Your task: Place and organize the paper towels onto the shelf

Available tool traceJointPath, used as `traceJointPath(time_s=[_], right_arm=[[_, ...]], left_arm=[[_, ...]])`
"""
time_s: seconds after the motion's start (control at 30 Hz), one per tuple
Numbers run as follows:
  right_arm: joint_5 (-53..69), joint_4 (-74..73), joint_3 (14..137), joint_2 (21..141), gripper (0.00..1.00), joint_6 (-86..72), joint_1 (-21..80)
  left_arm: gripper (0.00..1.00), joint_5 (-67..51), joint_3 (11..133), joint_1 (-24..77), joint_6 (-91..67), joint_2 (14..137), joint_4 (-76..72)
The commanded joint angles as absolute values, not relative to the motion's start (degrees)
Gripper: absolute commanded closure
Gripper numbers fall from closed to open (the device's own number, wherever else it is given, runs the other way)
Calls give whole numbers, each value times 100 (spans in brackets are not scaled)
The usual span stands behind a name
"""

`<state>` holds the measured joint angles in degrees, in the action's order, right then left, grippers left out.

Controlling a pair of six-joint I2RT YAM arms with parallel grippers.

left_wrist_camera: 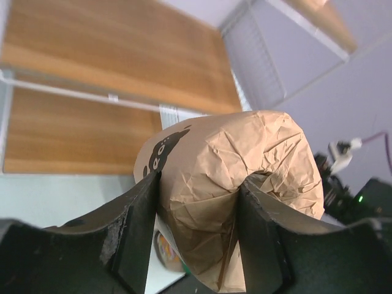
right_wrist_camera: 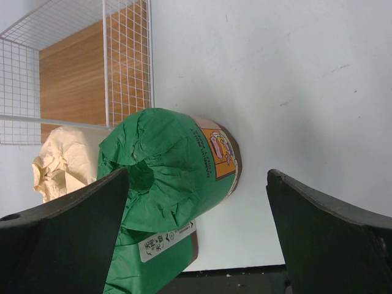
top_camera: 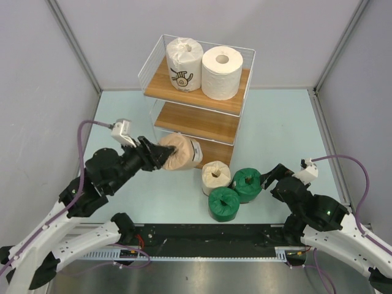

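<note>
The wire shelf (top_camera: 245, 105) stands at the back with a logo-wrapped white roll (top_camera: 184, 64) and a plain white roll (top_camera: 222, 72) on its top board. My left gripper (top_camera: 158, 156) is shut on a tan roll (top_camera: 181, 152), held in front of the lowest tier; in the left wrist view one finger (left_wrist_camera: 139, 226) is outside the tan roll (left_wrist_camera: 245, 159) and the other in its core. A second tan roll (top_camera: 215, 177) and two green rolls (top_camera: 247, 184) (top_camera: 224, 203) stand on the table. My right gripper (top_camera: 267, 179) is open beside a green roll (right_wrist_camera: 171, 165).
The light table (top_camera: 282, 122) is bounded by grey walls at left, right and back. The middle board (top_camera: 196, 122) of the shelf is bare. A black rail (top_camera: 208, 236) runs along the near edge between the arm bases.
</note>
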<state>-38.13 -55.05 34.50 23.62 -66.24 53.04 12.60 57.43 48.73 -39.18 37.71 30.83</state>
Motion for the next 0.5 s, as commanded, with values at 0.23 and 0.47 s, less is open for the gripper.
traceJointPath(time_s=[0.23,0.47], right_arm=[[-3955,-5528,3419,2233,0,-6794,5300],[-3946,-5528,3419,2215,0,-6794,5300]], left_arm=[[46,2285,6600,4904,-3665,5095,1451],[47,2505,7013,4904,-3411,5747,950]])
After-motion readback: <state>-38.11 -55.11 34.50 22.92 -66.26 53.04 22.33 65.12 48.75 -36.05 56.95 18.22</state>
